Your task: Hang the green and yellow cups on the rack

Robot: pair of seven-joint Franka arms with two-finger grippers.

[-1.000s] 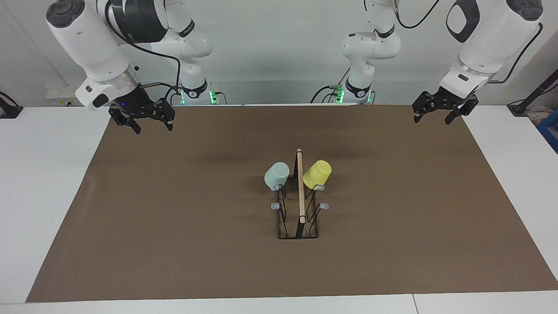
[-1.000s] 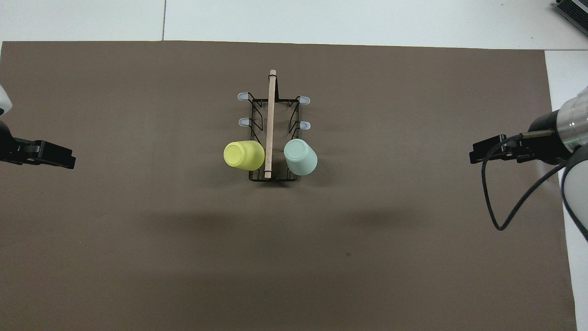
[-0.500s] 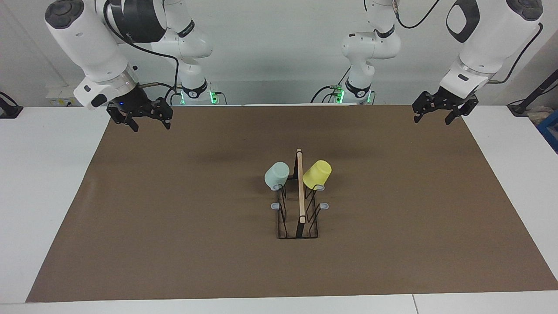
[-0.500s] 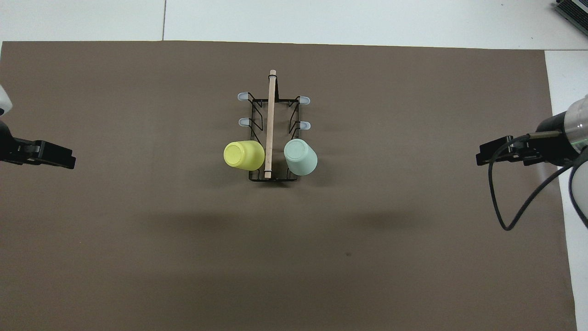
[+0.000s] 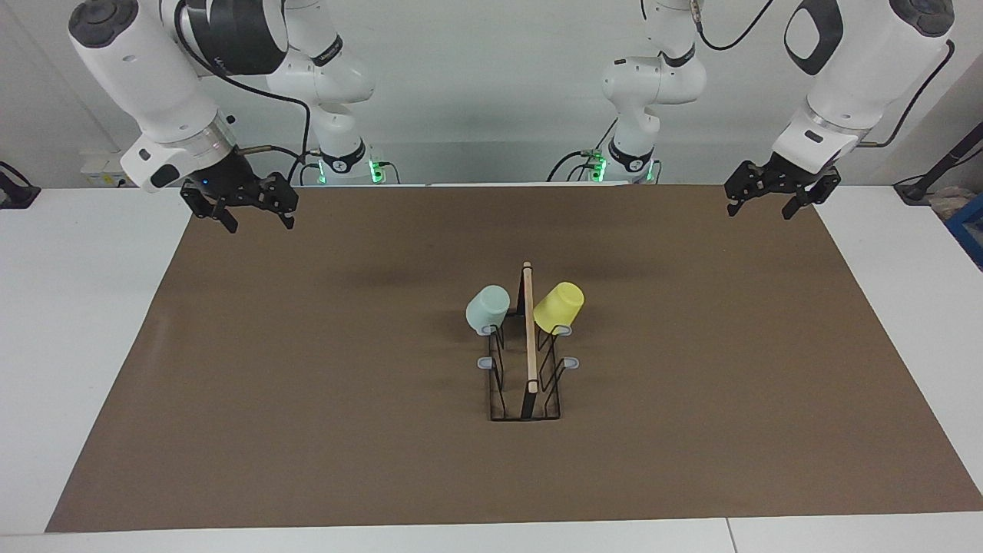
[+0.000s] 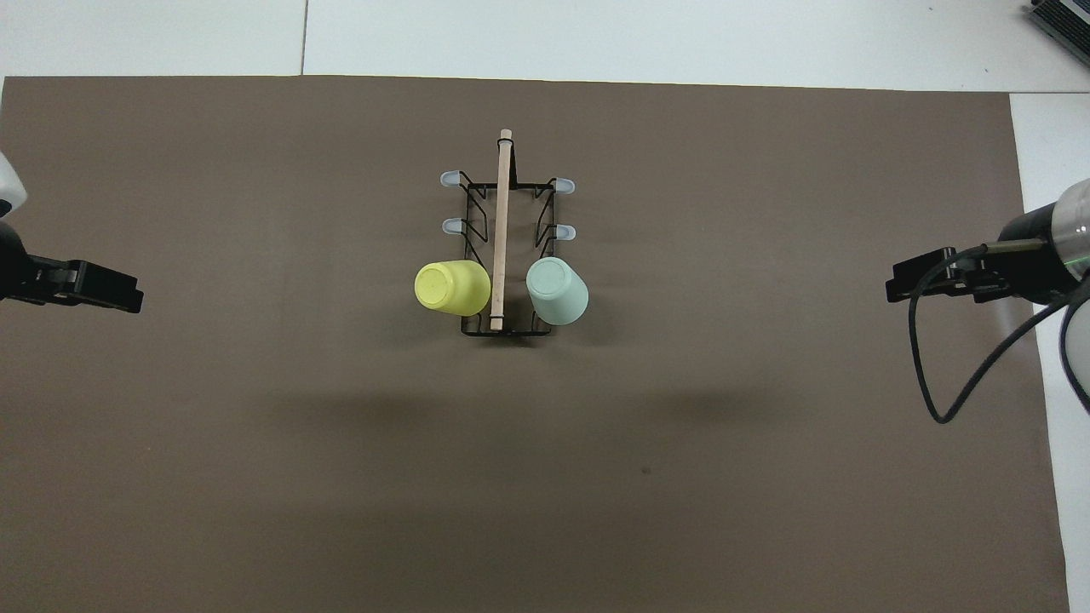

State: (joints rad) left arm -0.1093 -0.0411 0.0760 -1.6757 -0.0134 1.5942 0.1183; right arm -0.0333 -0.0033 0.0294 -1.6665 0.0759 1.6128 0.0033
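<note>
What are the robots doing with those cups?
Nothing is being held right now. The green cup and the yellow cup both sit upside down on prongs of the rack, at its end nearer to the robots. The left gripper and the right gripper hang open over the brown mat's sides.

A brown mat (image 5: 307, 399) is laid flat over most of a white table (image 5: 84, 322), with white margins left exposed at both ends and along the edge farthest from the robots. A seam (image 6: 304, 38) is seen in the tabletop there. A small dark speck (image 6: 645, 470) is seen on the mat.
</note>
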